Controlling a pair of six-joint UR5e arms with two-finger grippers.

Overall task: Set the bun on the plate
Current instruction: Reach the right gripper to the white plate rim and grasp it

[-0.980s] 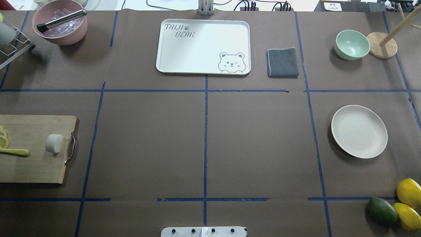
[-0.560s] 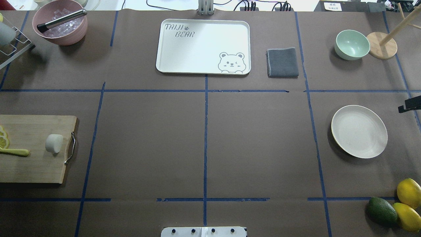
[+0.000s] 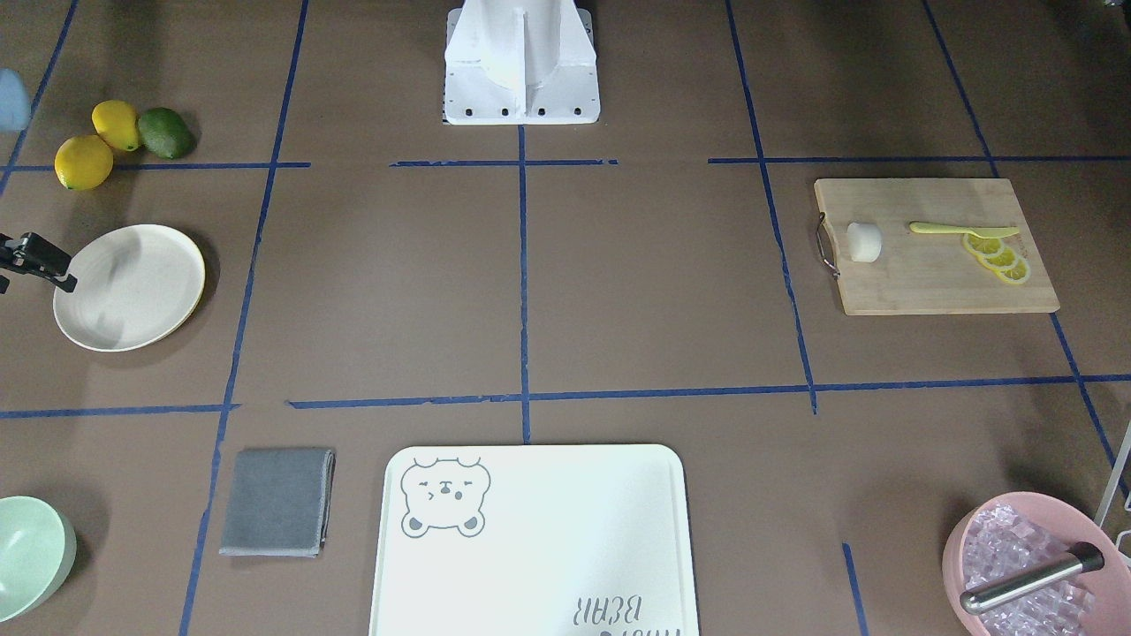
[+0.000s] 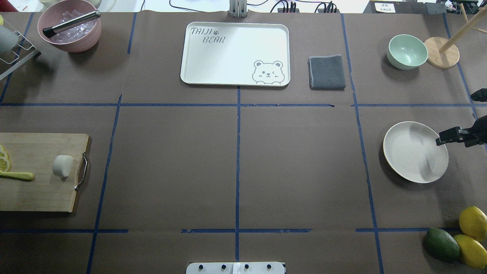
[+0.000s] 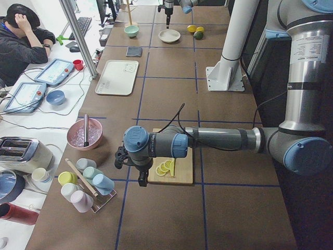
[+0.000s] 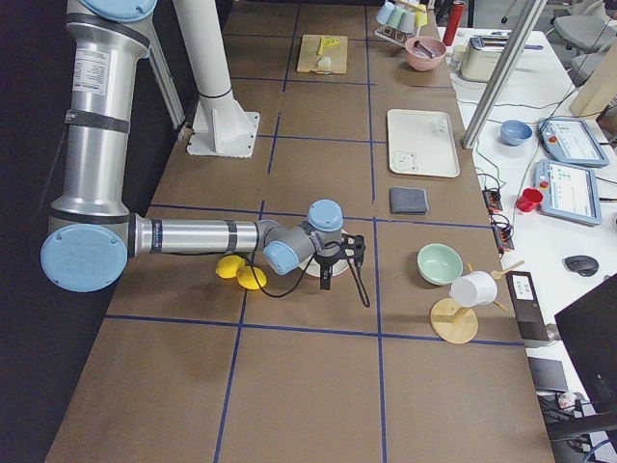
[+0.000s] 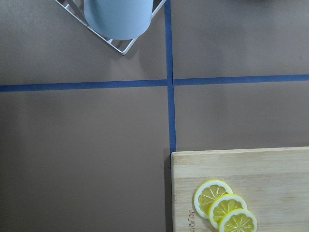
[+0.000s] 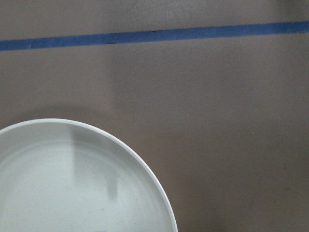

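– Since a second ago the right gripper [image 4: 452, 137] has swung in from the table's edge; it now hangs over the plate's [image 4: 407, 160] outer rim.
– And the bun [image 4: 62, 165]?
– Far left, untouched on the cutting board [image 4: 38, 194], beside its metal handle. The left gripper [image 5: 139, 177] hovers out past the lemon slices [image 4: 3, 160]. Both grippers are spread open.
– Risks?
– The bun looks smooth and rounded, so a pinch may roll it or squirt it out. The carry is long, and the right gripper could nudge the plate.
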